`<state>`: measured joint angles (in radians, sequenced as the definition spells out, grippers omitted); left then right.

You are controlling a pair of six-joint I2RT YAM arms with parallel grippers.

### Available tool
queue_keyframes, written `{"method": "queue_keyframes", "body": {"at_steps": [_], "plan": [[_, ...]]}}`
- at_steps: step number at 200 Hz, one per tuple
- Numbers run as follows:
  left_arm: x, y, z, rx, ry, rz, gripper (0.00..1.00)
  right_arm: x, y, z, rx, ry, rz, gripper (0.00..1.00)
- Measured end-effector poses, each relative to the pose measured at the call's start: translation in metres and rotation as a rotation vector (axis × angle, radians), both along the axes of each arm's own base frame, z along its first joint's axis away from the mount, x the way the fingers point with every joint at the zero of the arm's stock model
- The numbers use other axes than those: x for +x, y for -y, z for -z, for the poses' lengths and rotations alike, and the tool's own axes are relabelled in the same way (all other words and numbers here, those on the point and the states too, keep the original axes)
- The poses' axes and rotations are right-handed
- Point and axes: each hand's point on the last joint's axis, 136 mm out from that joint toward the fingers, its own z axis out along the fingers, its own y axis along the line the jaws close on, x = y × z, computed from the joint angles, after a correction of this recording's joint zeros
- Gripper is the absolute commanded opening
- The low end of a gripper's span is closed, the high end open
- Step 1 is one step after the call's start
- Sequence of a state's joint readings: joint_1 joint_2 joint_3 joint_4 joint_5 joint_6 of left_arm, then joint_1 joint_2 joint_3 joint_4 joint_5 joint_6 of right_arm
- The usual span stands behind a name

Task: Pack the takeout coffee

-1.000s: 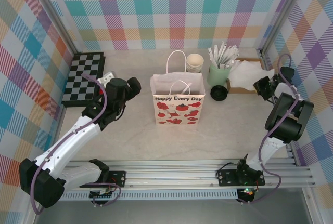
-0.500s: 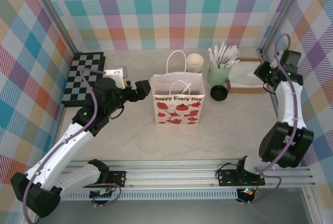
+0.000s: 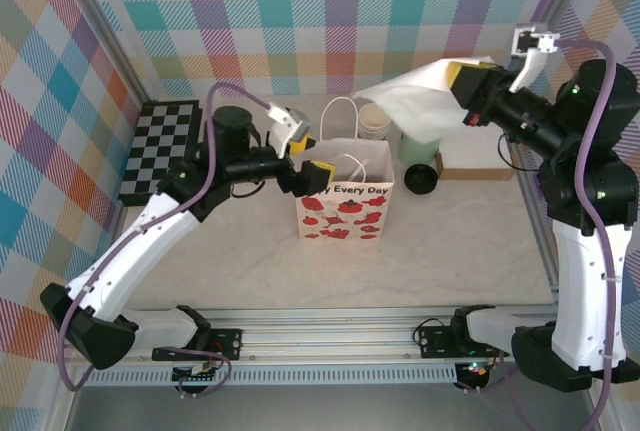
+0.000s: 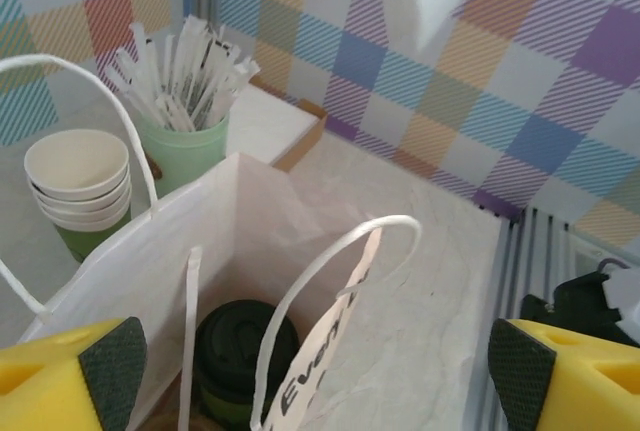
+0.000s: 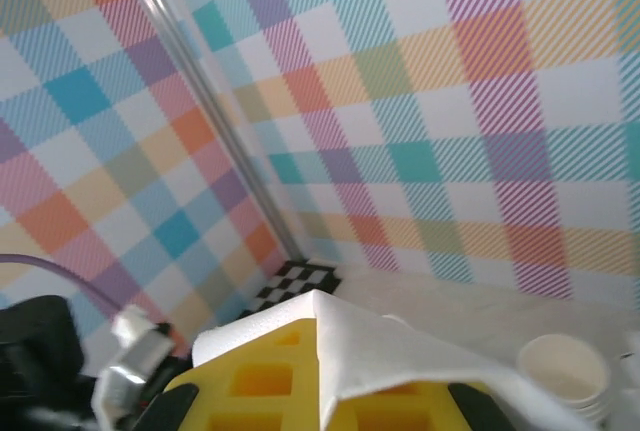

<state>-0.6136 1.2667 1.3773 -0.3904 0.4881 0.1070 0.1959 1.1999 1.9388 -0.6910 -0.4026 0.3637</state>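
The white paper bag (image 3: 342, 201) with red pictures stands open at mid-table. Inside it, one takeout coffee (image 4: 243, 346), dark green with a black lid, stands upright at the bottom. A second takeout coffee (image 3: 420, 179) lies on the table to the right of the bag. My left gripper (image 3: 310, 159) hovers open over the bag's left rim, and in the left wrist view (image 4: 315, 381) its yellow fingers stand wide on either side of the bag's mouth. My right gripper (image 3: 468, 91) is raised high at the right, shut on a white napkin (image 3: 410, 96) that spreads leftward.
A stack of lidless cream cups (image 4: 78, 186) and a pale green holder of white sticks (image 4: 185, 141) stand behind the bag. A brown box of napkins (image 3: 480, 163) sits at the back right, a chessboard (image 3: 160, 146) at the back left. Checked walls close three sides.
The left gripper has swung right, from beside the chessboard to the bag's mouth. The right arm has risen and reached left, lifting a napkin off the box.
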Motion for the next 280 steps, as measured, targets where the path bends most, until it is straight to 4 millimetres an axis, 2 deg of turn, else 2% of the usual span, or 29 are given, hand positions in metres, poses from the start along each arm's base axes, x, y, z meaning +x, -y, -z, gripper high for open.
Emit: {"method": "queue_keyframes", "body": {"at_steps": [19,41,59,75,93,114,135,157,164,171,176,181,186,192,202,236,252,280], "plan": [[0.013,-0.004,0.004,0.039,0.046,-0.052,0.91,0.007,-0.022,0.013,0.050,-0.103,-0.036,0.00],[0.020,-0.010,-0.008,0.069,0.159,-0.080,0.95,0.025,-0.049,0.034,0.061,-0.226,-0.036,0.00],[0.016,-0.012,-0.027,0.087,0.263,-0.053,0.94,0.036,-0.072,0.055,0.049,-0.304,-0.034,0.00],[0.013,-0.014,-0.051,0.086,0.347,-0.037,0.93,0.042,-0.092,0.070,0.037,-0.353,-0.043,0.00],[0.016,-0.016,-0.074,0.077,0.420,-0.054,0.86,0.046,-0.111,0.083,0.012,-0.396,-0.055,0.01],[0.026,-0.013,-0.084,0.080,0.479,-0.078,0.84,0.049,-0.122,0.091,-0.007,-0.426,-0.064,0.00],[0.036,-0.002,-0.078,0.117,0.493,-0.036,0.83,0.047,-0.122,0.099,-0.011,-0.468,-0.057,0.00],[0.044,0.012,-0.069,0.161,0.497,0.031,0.82,0.046,-0.122,0.100,0.012,-0.492,-0.056,0.00],[0.046,0.015,-0.065,0.175,0.497,0.050,0.78,0.045,-0.123,0.100,0.021,-0.502,-0.059,0.00],[0.047,0.018,-0.062,0.188,0.497,0.064,0.68,0.044,-0.124,0.099,0.030,-0.511,-0.064,0.00],[0.049,0.019,-0.059,0.202,0.502,0.072,0.55,0.043,-0.124,0.099,0.036,-0.517,-0.068,0.01],[0.050,0.020,-0.057,0.212,0.503,0.078,0.37,0.042,-0.125,0.099,0.044,-0.525,-0.073,0.02],[0.051,0.021,-0.056,0.218,0.500,0.078,0.24,0.041,-0.126,0.098,0.048,-0.531,-0.080,0.04],[0.053,0.022,-0.055,0.226,0.505,0.080,0.14,0.039,-0.127,0.098,0.053,-0.538,-0.087,0.10],[0.056,0.023,-0.055,0.236,0.512,0.081,0.00,0.037,-0.127,0.097,0.058,-0.548,-0.093,0.34],[0.056,0.020,-0.055,0.266,0.503,0.100,0.00,0.027,-0.123,0.104,-0.050,-0.500,-0.130,0.79],[0.054,0.016,-0.050,0.281,0.479,0.119,0.00,0.012,-0.117,0.110,-0.158,-0.409,-0.186,0.82],[0.047,0.010,-0.034,0.324,0.422,0.178,0.00,-0.029,-0.099,0.145,-0.387,-0.255,-0.315,0.79]]}}
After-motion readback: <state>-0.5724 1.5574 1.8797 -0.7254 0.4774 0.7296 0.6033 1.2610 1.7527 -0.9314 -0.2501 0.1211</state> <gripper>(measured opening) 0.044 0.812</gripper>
